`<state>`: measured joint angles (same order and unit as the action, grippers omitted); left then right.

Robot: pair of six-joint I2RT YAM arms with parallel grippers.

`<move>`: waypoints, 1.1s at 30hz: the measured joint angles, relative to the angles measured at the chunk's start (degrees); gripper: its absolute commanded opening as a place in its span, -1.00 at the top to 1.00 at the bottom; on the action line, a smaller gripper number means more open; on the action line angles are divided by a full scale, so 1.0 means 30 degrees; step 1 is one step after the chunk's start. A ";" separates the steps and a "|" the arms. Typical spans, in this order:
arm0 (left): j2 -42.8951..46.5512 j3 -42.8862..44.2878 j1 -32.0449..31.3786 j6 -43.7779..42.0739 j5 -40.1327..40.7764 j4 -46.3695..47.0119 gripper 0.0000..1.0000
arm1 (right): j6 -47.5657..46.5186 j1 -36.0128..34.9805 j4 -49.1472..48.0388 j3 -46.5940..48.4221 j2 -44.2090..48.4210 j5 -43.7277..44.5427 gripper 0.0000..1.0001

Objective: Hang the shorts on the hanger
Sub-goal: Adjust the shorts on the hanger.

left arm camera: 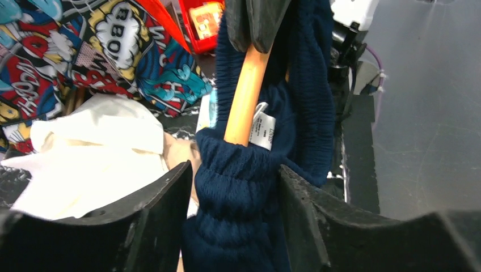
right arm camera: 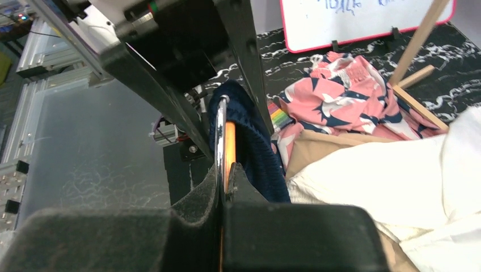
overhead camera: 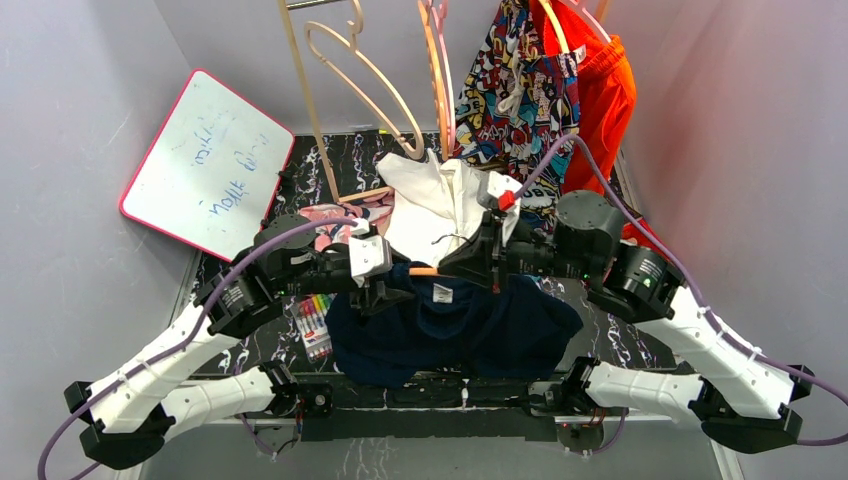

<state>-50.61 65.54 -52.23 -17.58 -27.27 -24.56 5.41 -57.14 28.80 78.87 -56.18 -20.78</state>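
Note:
The navy shorts (overhead camera: 450,330) hang bunched in the air over the table's near middle, their waistband threaded onto the orange-tan hanger (overhead camera: 424,271). In the left wrist view the hanger's arm (left arm camera: 245,96) runs into the gathered waistband (left arm camera: 244,192). My left gripper (left arm camera: 235,175) stands open around that bunched band: the right finger touches the cloth and a thin gap shows at the left finger. My right gripper (right arm camera: 226,170) is shut on the hanger (right arm camera: 230,147), its orange arm and chrome wire pinched between the pads, with navy cloth (right arm camera: 255,147) hanging just beyond. From above, the two grippers (overhead camera: 385,290) (overhead camera: 468,262) face each other.
A cream garment (overhead camera: 435,200) and a pink patterned one (overhead camera: 335,222) lie behind the arms. Comic-print shorts (overhead camera: 515,90) and orange shorts (overhead camera: 600,90) hang at the back right, beside pale hangers (overhead camera: 350,60). A whiteboard (overhead camera: 205,160) leans at the left, and a marker pack (overhead camera: 313,325) lies by the shorts.

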 measured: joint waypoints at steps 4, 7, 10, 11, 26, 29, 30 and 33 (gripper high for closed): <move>0.0393 0.0000 0.0000 0.0284 0.0168 0.0736 -0.60 | -0.0029 0.0000 -0.0044 -0.0918 0.1180 0.0794 1.00; 0.0831 0.0000 0.0000 0.0401 0.0335 0.0903 -0.71 | -0.0117 0.0007 -0.0219 -0.0933 0.1603 0.1188 1.00; 0.1129 0.0000 0.0000 0.0510 0.0546 0.1158 -0.74 | -0.0219 0.0007 -0.0299 -0.0940 0.1960 0.1588 1.00; 0.1224 0.0000 0.0000 0.0554 0.0736 0.1304 -0.74 | -0.0233 0.0007 -0.0350 -0.0962 0.2091 0.1749 1.00; 0.0634 0.0138 -0.0007 0.0131 0.3024 0.3096 0.29 | -0.0532 0.0015 -0.0576 -0.1115 0.2965 0.2222 1.00; 0.1035 -0.0153 -0.0007 0.0058 0.4233 0.3519 0.24 | -0.0670 0.0015 -0.0576 -0.1115 0.3432 0.2616 1.00; 0.1246 -0.0277 -0.0007 0.0051 0.4634 0.3606 0.23 | -0.0736 0.0015 -0.0576 -0.1115 0.3665 0.2769 1.00; 0.1668 -0.0401 -0.0007 -0.0007 0.5668 0.3628 0.04 | -0.0809 0.0015 -0.0576 -0.1115 0.4204 0.2965 1.00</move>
<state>-45.60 64.34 -52.25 -17.61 -10.26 -13.67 2.98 -57.10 27.07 75.53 -43.57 -11.88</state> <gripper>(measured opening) 0.387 0.041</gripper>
